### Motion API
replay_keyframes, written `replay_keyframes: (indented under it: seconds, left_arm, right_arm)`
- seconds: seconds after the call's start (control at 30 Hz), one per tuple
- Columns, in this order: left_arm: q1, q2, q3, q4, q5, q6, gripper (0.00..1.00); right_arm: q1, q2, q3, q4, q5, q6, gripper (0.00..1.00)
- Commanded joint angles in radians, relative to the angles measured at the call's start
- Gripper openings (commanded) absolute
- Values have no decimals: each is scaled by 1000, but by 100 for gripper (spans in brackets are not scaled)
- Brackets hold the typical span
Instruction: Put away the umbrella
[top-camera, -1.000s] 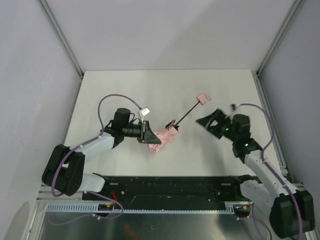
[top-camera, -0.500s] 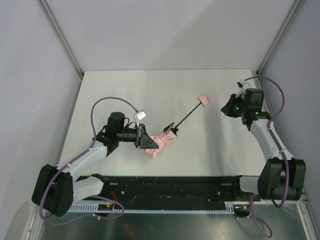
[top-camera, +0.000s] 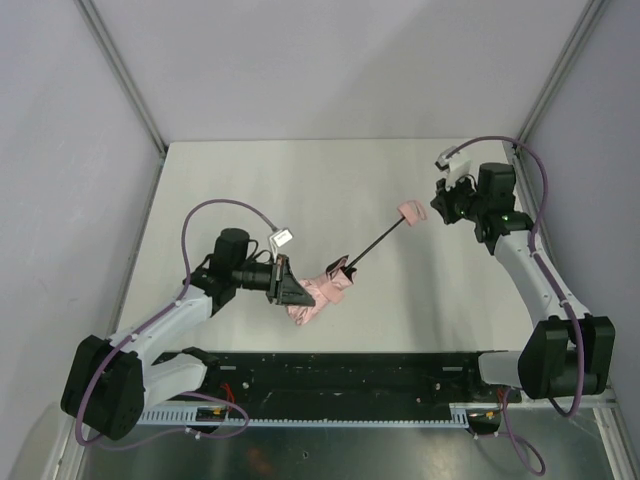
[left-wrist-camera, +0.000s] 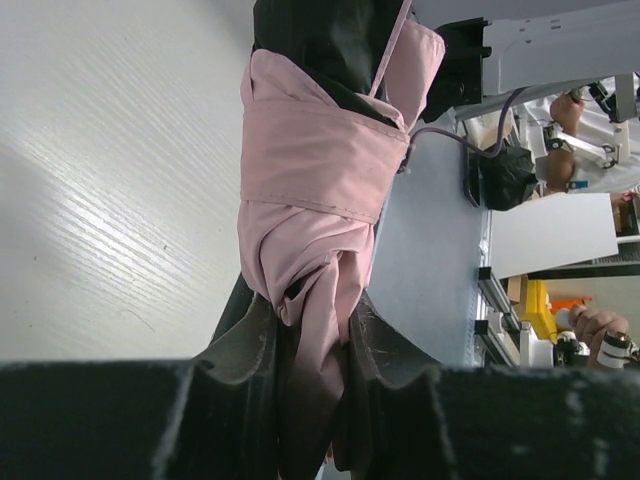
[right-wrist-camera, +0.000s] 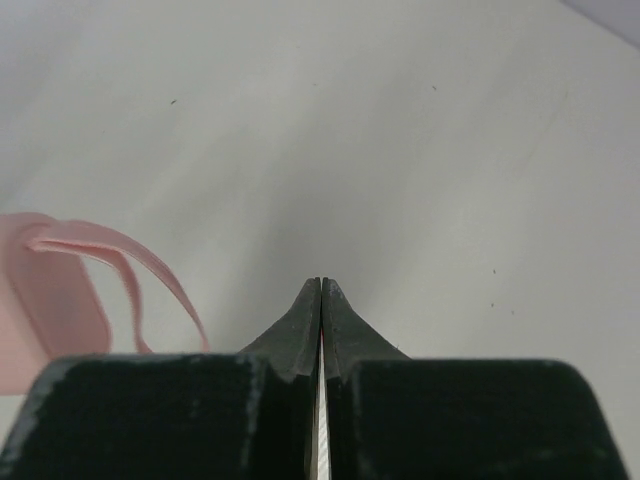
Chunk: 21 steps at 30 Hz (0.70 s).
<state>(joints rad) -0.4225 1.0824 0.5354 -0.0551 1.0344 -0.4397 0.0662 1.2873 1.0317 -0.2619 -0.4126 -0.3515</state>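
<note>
The umbrella (top-camera: 318, 291) is held up over the middle of the table: bunched pale pink canopy at the near left, thin black shaft (top-camera: 373, 242) running up right to the small pink handle (top-camera: 409, 213). My left gripper (top-camera: 291, 292) is shut on the folded pink fabric (left-wrist-camera: 310, 200), which fills the gap between its black fingers (left-wrist-camera: 238, 330). My right gripper (top-camera: 441, 210) is shut with nothing in it, just right of the handle. In the right wrist view its tips (right-wrist-camera: 321, 285) meet, with the handle (right-wrist-camera: 45, 300) and its strap (right-wrist-camera: 150, 275) at the left.
The white table (top-camera: 250, 190) is walled by grey panels behind and on both sides. A black rail (top-camera: 340, 375) with the arm bases runs along the near edge. Purple cables loop over both arms.
My right arm has swung from the near right up toward the far right and its gripper has shut, ending beside the handle. My left gripper has drawn the canopy slightly toward the near left.
</note>
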Motion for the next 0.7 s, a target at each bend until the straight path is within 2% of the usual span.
replay_keyframes:
  seconds: [0.0,0.13,0.27,0.33,0.5,0.6,0.67]
  left_arm:
    - [-10,-30,9,24,75,30,0]
    - [-16,-12,20,19,95,39,0]
    - [-16,-9,38,14,83,51,0]
    - [-16,-15,43,13,69,43,0]
    - [-20,-22,64,13,39,26,0]
    - [-20,-31,77,14,17,10,0]
    - [-21,-36,82,13,2,7,0]
  right_arm:
    - [100,12,61,-49,-13,-187,0]
    - [304,28,89,-124,30,-214,0]
    - [605,49,67,-157,81,-108,0]
    - [712,67,50,-163,98,-42,0]
    - [795,72,19,-115,59,75,0]
    - [879,107,18,-93,101,137,0]
    - [892,125,18,-70,106,190,0]
